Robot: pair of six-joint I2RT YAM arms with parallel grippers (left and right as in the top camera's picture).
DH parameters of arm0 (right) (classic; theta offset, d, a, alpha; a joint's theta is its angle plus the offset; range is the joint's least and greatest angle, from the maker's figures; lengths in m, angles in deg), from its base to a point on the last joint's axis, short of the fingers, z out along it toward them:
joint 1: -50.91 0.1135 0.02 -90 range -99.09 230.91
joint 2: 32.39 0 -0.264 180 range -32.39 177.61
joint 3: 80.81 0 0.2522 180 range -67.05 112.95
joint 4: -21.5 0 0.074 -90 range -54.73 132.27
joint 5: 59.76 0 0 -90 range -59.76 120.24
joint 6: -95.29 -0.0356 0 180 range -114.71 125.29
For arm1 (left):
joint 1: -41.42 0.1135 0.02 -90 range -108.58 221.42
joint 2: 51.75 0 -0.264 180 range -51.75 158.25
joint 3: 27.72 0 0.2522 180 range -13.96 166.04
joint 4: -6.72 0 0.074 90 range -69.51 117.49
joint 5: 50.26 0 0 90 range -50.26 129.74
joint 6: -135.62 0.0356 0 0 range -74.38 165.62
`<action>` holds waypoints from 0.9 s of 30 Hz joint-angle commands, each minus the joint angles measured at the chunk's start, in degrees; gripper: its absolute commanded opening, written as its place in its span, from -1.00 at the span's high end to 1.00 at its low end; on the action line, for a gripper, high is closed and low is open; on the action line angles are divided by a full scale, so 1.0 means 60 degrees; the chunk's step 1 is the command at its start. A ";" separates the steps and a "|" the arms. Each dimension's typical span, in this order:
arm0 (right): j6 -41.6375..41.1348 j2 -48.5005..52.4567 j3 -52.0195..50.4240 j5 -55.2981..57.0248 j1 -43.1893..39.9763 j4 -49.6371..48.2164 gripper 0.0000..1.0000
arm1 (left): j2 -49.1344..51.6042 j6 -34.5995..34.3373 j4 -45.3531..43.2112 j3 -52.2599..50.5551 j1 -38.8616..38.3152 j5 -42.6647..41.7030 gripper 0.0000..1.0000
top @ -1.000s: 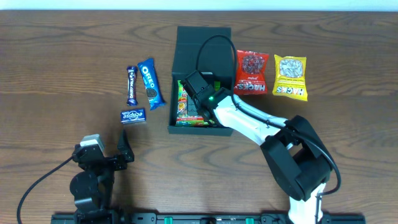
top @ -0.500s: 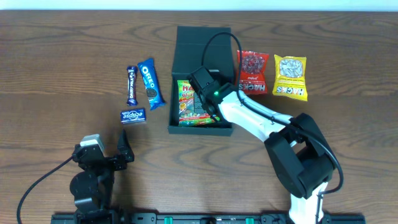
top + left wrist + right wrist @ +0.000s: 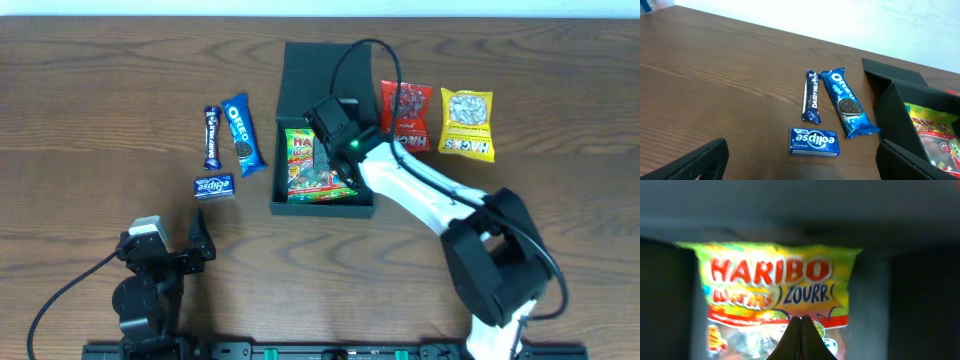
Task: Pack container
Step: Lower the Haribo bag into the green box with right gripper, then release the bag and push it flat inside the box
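Six snacks are on view, and only one of them lies in the container [image 3: 305,85]: a Haribo packet [image 3: 310,170], flat on the box floor with its label up. The container sits mid-table [image 3: 90,120], toward the far edge. Its flap lid is thrown back on the far side, so the mouth is free for loading from above.

The right gripper [image 3: 801,330] hangs over the Haribo packet with its fingers pressed together on nothing. The packet looks to be lying on its own, though whether the tips touch it I cannot tell.

Three snacks wait left of the box, apart from it: one Oreo pack [image 3: 241,133], one Dairy Milk bar [image 3: 211,137] just beside that, and one small Eclipse box [image 3: 214,186] nearer. Two lie to the right: one red packet [image 3: 405,116] close by the box and one yellow packet [image 3: 467,124] further right. That split probably gives each arm its own side to reach.

The left gripper [image 3: 172,243] rests at the near left, fingers spread wide, holding nothing. Five snacks appear left to pack.
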State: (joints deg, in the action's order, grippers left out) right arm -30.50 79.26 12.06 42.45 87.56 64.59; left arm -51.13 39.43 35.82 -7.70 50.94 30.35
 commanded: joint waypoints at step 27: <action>-0.0164 0.1588 0.0219 -0.1698 -0.0164 -0.0809 0.97 | -0.0062 0.0033 0.0073 -0.0233 -0.0036 0.0091 -0.90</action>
State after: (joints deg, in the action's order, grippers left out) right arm -30.52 87.22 12.87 35.82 86.00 59.78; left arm -51.13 39.43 35.82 -7.70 50.94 30.35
